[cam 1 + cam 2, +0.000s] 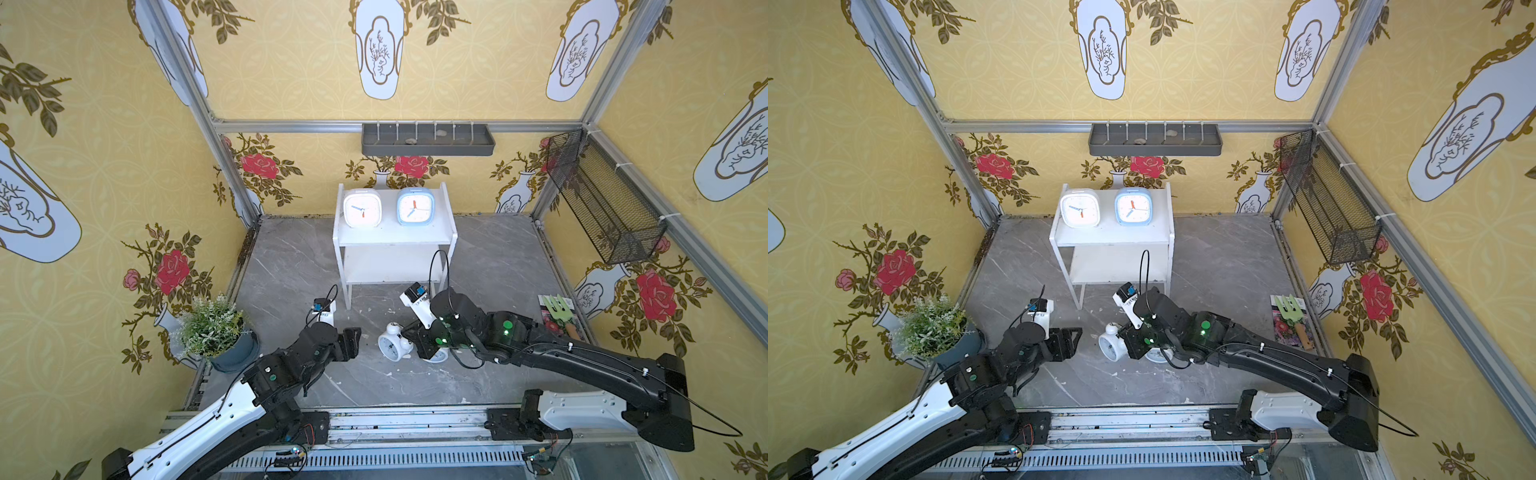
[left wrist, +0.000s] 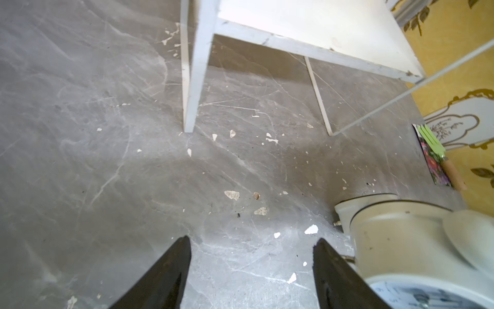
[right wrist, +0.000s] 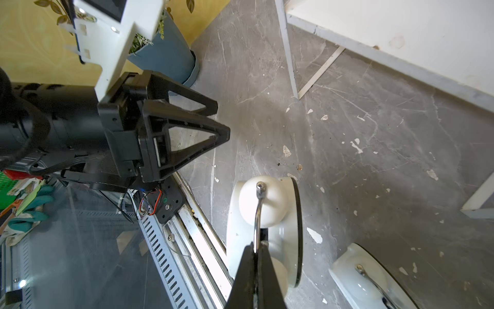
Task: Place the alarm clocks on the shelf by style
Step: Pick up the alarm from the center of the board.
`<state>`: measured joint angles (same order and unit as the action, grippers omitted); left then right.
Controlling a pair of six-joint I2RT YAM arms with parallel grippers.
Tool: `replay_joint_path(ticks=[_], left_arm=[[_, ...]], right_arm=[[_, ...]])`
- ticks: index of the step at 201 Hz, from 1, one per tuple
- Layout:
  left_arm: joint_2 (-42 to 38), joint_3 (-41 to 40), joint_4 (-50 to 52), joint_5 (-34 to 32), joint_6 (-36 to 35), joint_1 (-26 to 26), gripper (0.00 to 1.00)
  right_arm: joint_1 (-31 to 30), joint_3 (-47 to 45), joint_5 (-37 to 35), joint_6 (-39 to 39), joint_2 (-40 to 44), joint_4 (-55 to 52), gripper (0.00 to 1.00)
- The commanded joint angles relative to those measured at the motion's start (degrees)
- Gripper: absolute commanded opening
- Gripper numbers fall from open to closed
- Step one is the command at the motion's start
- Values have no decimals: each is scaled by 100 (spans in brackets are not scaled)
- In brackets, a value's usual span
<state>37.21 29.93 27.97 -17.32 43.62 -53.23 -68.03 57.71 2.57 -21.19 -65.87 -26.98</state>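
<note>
Right gripper [image 3: 256, 250]: pinched on round white twin-bell alarm clock's [image 3: 283, 230] wire handle — seemingly a grip for lifting.
Left gripper [image 2: 251, 242]: parted, empty.
White two-tier shelf [image 1: 386, 266]: lower tier free.

Not much to read in this one, honestly; the white square clock [image 1: 362, 208] and the light blue square clock [image 1: 415, 206] on the shelf [image 1: 395, 237] show hands and tick marks in both top views, but any numerals on the dials are too small to make out; in the left wrist view the twin-bell clock [image 2: 401, 240] sits just beside one of the left gripper's [image 2: 252, 239] fingers [image 2: 339, 281], and a sliver of its dial shows dark marks that could be digits, too blurred to tell which; the flowery packet [image 2: 434, 166], well beyond those fingertips, has printing on it but none of it is legible.
</note>
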Motion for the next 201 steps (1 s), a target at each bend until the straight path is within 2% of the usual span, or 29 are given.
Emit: replay_joint_path(ticks=[1, 39, 59, 76, 85, 93, 101, 118, 169, 201], left_arm=[[404, 301, -195, -476, -712, -625, 72], [648, 415, -923, -1558, -1773, -2051, 71], [726, 414, -1244, -1971, -2085, -2417, 72], [631, 278, -1717, -1961, -2551, -2739, 76], [543, 163, -1983, -1703, -2810, -2826, 81], [462, 66, -2148, -1458, -2973, -2843, 94], [416, -3, -2230, -1291, -3070, -2850, 99], [448, -39, -2281, -1101, -3232, -2867, 99], [560, -79, -2828, -1322, -3841, -3151, 99], [515, -178, -3391, -1844, -4309, -3272, 99]], right_arm=[[79, -46, -159, -29, 223, -141, 0], [185, -49, -186, -79, 626, -318, 0], [207, -40, -228, -80, 755, -368, 0], [229, 28, -238, -103, 820, -434, 0], [244, 91, -239, -120, 842, -488, 0], [255, 148, -223, -129, 863, -525, 0], [270, 198, -206, -136, 882, -556, 0], [307, 286, -148, -161, 927, -580, 0], [334, 727, 128, -236, 790, -692, 0], [334, 960, 239, -236, 624, -841, 0]])
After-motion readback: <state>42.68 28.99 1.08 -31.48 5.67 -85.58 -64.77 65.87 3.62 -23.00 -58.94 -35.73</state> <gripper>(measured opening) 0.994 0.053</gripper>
